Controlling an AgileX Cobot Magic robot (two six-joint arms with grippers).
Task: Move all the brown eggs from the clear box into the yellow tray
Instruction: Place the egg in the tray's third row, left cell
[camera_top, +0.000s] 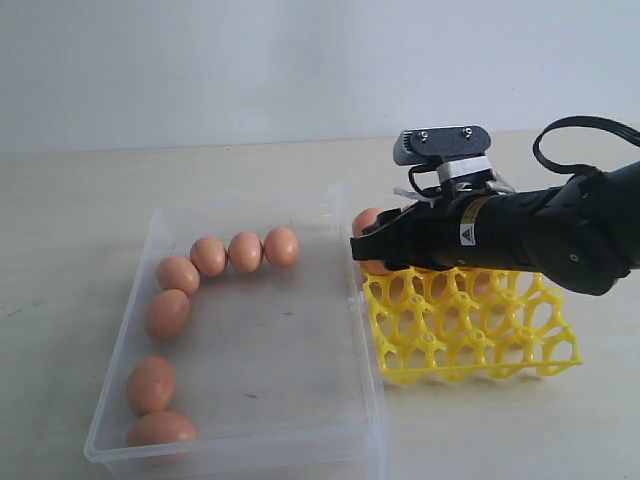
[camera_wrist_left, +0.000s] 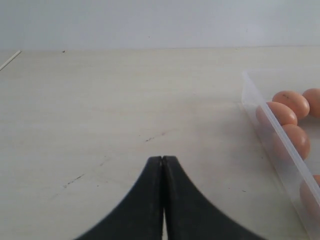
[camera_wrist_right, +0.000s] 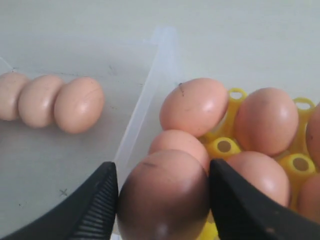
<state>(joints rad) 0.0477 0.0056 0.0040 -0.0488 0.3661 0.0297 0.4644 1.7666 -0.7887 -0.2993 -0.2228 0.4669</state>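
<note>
Grips one brown egg in the right tool, jaws clamped on its sides, above the corner of the yellow tray next to the clear box. Holds the left tool pressed together over bare counter beside the box. Leaves seven eggs in the box, several seated in the tray.

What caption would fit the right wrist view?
Right hand holding a brown egg at the yellow tray's edge, beside eggs already seated; more eggs wait in the clear box.
</note>
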